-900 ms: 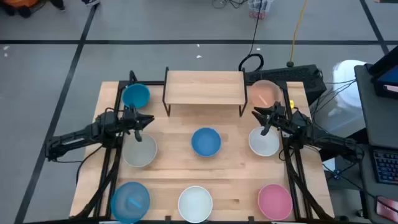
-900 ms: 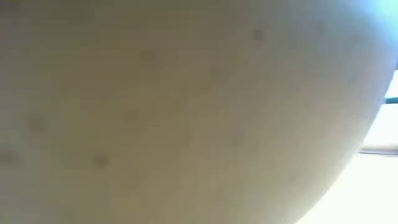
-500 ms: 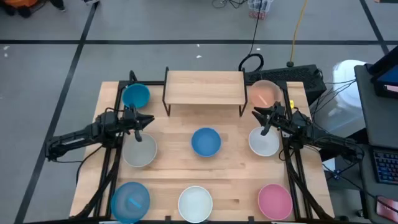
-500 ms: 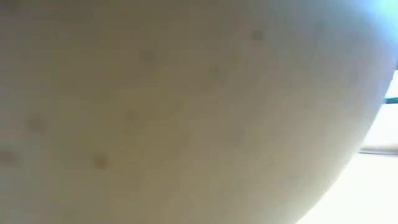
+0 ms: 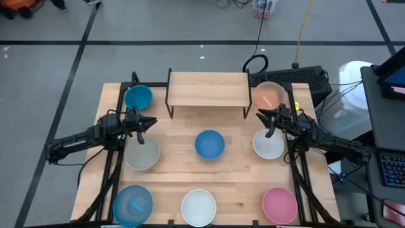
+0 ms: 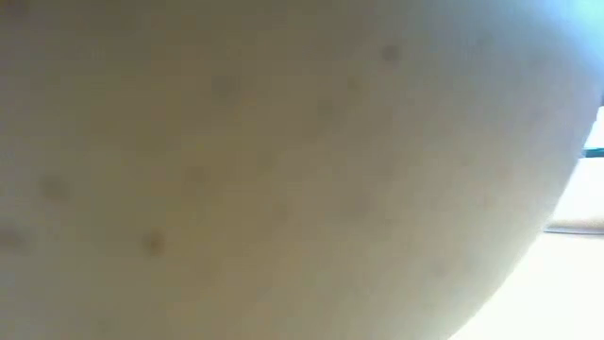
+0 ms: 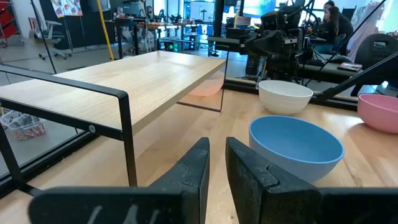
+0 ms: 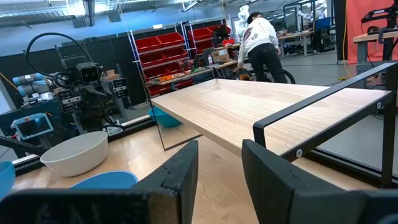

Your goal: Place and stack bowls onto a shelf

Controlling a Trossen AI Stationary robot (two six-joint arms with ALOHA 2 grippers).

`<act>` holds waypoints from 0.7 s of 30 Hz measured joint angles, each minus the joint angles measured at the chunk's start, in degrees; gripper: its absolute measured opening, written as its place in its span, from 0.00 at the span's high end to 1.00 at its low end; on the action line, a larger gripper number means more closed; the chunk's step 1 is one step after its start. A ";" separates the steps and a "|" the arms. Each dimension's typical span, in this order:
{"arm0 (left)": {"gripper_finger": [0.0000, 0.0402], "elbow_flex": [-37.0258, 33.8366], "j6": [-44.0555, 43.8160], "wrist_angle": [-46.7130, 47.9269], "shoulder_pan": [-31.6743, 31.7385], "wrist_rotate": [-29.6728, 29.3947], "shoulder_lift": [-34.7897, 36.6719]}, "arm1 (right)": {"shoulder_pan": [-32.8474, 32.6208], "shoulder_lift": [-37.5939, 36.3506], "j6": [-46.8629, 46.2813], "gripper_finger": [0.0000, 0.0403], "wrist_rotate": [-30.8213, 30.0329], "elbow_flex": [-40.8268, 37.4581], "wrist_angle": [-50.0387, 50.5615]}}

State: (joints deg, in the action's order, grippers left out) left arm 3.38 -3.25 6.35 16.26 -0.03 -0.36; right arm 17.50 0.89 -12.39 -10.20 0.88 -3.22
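In the high view the shelf stands at the table's far edge on thin black legs, its plank top bare. Eight bowls sit upright on the tabletop: blue, peach, grey-beige, blue, white, light blue, white, pink. My left gripper hovers between the far-left blue bowl and the grey-beige one, open by a narrow gap. My right gripper hovers between the peach and white bowls, open. Both point toward the table's middle.
A pale curved bowl wall fills nearly the whole low view. Black frame rails run along the table's left and right sides. Bare wood lies between the shelf and the centre blue bowl. A person stands far off in the room.
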 joint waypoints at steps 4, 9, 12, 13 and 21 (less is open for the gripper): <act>0.86 0.00 0.00 0.01 -0.01 0.00 0.00 | 0.00 -0.01 0.00 0.71 0.00 0.00 0.01; 0.86 0.00 0.00 0.02 0.00 0.00 0.00 | 0.00 0.00 -0.02 0.71 0.00 -0.02 0.02; 0.86 0.00 0.00 0.01 0.01 0.00 0.00 | 0.00 0.00 -0.02 0.71 0.00 0.00 0.00; 0.86 0.00 0.00 0.00 -0.01 0.00 0.00 | 0.00 0.00 0.59 0.71 -0.08 -0.02 -0.02; 0.86 0.00 0.00 -0.02 -0.01 0.00 0.00 | 0.15 0.09 11.43 0.71 -3.21 -0.02 -2.32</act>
State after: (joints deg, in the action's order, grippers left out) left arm 3.38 -3.25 6.33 16.25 -0.03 -0.36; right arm 17.65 0.97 -0.95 -13.41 0.86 -5.54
